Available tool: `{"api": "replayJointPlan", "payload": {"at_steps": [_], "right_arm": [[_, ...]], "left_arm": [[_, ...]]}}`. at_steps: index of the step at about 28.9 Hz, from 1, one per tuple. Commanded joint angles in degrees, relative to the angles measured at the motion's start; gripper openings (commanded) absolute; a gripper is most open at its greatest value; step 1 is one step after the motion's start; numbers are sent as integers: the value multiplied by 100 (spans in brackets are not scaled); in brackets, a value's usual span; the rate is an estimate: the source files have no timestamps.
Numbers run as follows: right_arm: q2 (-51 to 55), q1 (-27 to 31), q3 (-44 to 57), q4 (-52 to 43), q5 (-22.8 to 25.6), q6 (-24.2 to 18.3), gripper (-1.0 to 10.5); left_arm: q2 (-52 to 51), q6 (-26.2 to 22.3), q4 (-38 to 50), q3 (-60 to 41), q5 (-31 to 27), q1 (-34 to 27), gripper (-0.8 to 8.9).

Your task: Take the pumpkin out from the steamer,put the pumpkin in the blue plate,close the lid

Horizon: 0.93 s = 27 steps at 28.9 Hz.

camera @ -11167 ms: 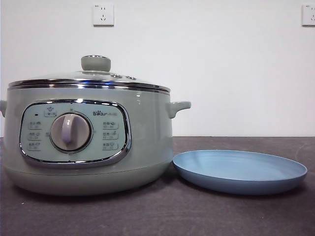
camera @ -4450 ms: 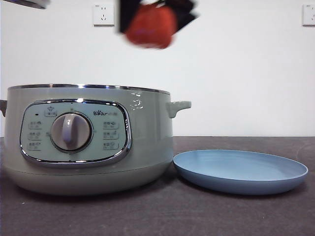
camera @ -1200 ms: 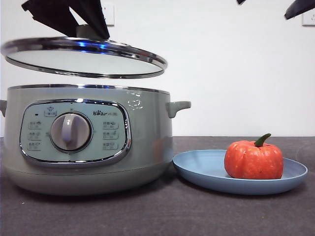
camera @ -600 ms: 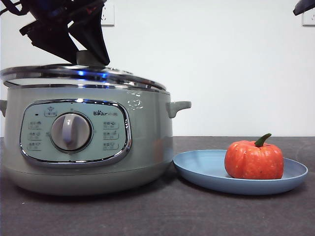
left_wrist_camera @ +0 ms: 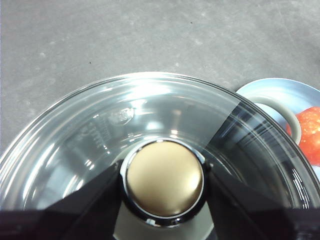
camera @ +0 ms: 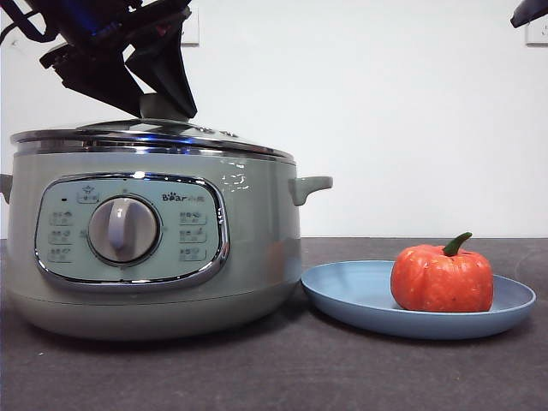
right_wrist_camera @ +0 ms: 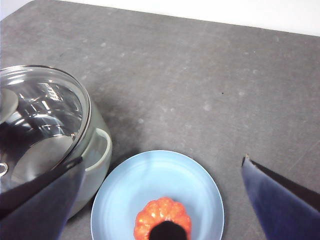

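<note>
Left gripper (left_wrist_camera: 162,210) jaws clamped on the lid (camera: 154,137) knob, lid seated on the steamer (camera: 257,248).
Right gripper (right_wrist_camera: 160,200) waits high, jaws apart, above the pumpkin (camera: 442,278), which sits in the plate (camera: 351,295) on the counter (camera: 274,377).

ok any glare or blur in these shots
Left wrist view: white reflections streak the glass lid, and the left claw around its knob is soft. Front view: sharp, with glints on the steamer. Right wrist view: right claw blurred.
</note>
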<state>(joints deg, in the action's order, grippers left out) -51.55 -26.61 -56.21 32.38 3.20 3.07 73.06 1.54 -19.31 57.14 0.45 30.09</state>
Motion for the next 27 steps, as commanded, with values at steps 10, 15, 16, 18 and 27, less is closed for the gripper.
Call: {"api": "replayJointPlan", "payload": {"at_steps": [10, 15, 16, 18, 27], "right_arm": [[9, -2, 0, -20, 20, 52, 598], [9, -2, 0, -24, 20, 52, 598], [9, -2, 0, -24, 20, 52, 598], [9, -2, 0, -24, 20, 52, 598], [9, -2, 0, -17, 17, 52, 598]], "left_arm": [[111, 125, 127, -68, -22, 28, -8], [111, 127, -136, -68, -20, 28, 57], [111, 127, -166, -68, -22, 26, 151], [111, 129, -179, -68, -26, 26, 360], [-210, 131, -136, -50, -90, 22, 464]]}}
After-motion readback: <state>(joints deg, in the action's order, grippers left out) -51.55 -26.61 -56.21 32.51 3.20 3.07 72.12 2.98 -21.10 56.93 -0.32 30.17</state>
